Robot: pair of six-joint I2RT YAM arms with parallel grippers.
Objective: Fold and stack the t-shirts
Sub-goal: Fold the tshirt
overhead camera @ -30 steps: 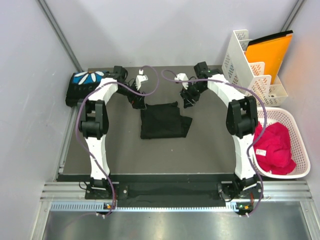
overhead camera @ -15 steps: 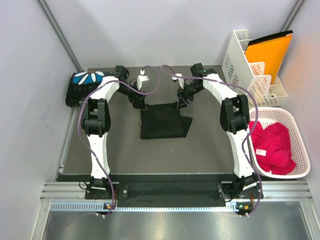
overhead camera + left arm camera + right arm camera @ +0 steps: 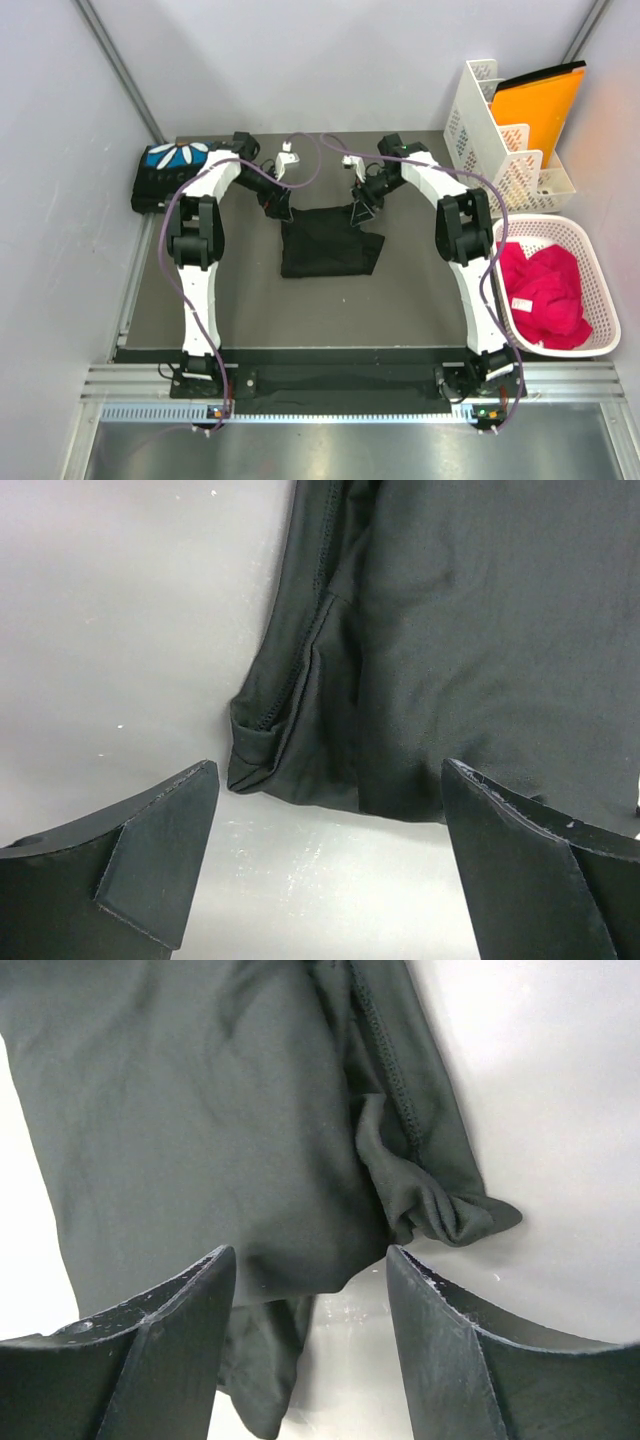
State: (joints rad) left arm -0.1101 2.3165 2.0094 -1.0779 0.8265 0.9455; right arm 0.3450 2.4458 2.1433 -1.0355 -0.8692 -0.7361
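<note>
A black t-shirt point(image 3: 325, 243) lies folded in the middle of the dark mat point(image 3: 250, 310), plain side up. A second folded t-shirt point(image 3: 170, 168), its blue print with white petals showing, sits at the far left corner. My left gripper point(image 3: 281, 206) stands open at the black shirt's far left corner; in the left wrist view the hemmed corner point(image 3: 262, 748) lies just ahead of the wide gap point(image 3: 330, 855). My right gripper point(image 3: 358, 210) is open over the far right corner, where the shirt's edge point(image 3: 300, 1250) lies between the fingers point(image 3: 312, 1345) beside a bunched fold point(image 3: 440, 1210).
A white basket point(image 3: 603, 300) holding red cloth point(image 3: 545, 290) stands at the right edge. Behind it is a white file rack point(image 3: 490, 120) with an orange folder point(image 3: 540, 100). Grey walls close in the left and back.
My right gripper has moved left and down onto the black shirt's far right corner. The left gripper has barely shifted.
</note>
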